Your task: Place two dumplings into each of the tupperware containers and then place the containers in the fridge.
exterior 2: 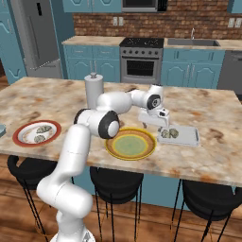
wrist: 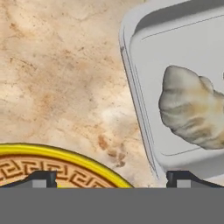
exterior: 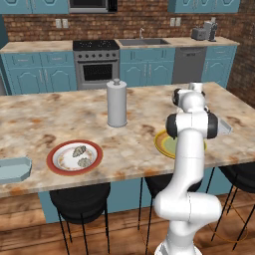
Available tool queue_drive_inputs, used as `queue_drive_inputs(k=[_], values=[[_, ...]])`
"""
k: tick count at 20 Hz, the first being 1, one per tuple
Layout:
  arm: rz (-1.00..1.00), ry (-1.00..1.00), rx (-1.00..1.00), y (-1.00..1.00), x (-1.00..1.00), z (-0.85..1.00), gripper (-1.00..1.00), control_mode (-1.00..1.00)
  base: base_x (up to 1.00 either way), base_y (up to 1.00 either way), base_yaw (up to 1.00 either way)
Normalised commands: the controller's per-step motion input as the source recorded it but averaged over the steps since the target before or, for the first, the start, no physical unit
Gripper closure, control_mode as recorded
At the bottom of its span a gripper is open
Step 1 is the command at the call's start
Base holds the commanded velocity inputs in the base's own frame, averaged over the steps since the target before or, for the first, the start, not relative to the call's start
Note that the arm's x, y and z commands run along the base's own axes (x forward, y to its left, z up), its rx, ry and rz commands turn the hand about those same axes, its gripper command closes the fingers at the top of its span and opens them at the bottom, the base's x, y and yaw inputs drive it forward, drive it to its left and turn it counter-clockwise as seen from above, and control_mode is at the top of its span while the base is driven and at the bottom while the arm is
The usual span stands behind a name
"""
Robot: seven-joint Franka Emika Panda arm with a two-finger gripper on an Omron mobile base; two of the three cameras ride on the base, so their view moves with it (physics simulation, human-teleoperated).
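Two dumplings point(exterior 2: 168, 133) lie in the whitish tupperware container point(exterior 2: 189, 140) beside the yellow plate point(exterior 2: 130, 144), my gripper point(exterior 2: 161, 127) hangs just over them fully open and empty, so next I judge the red-rimmed plate's dumplings point(exterior: 79, 155) go to the pale blue container point(exterior: 14, 169).

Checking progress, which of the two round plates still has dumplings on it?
The red-rimmed round plate near the island's left end holds two dumplings; the yellow round plate shows none.
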Motion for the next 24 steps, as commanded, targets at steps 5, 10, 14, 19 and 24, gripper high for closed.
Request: queue_drive_inputs(k=[5,10,14,19,24], values=[[0.16,0.06,0.01,0.23,0.00,-0.43,-1.00,-1.00,0.00,0.00,0.00],[0.03,0.00,0.00,0.16,0.00,-0.33,-1.00,-1.00,0.00,0.00,0.00],[0.00,-0.03,0.00,-0.07,0.07,0.00,-1.00,-1.00,0.00,0.00,0.00],[0.00,-0.01,0.00,-0.13,0.20,-0.12,-1.00,-1.00,0.00,0.00,0.00],[0.00,0.00,0.00,-0.15,0.16,-0.06,-1.00,-1.00,0.00,0.00,0.00]])
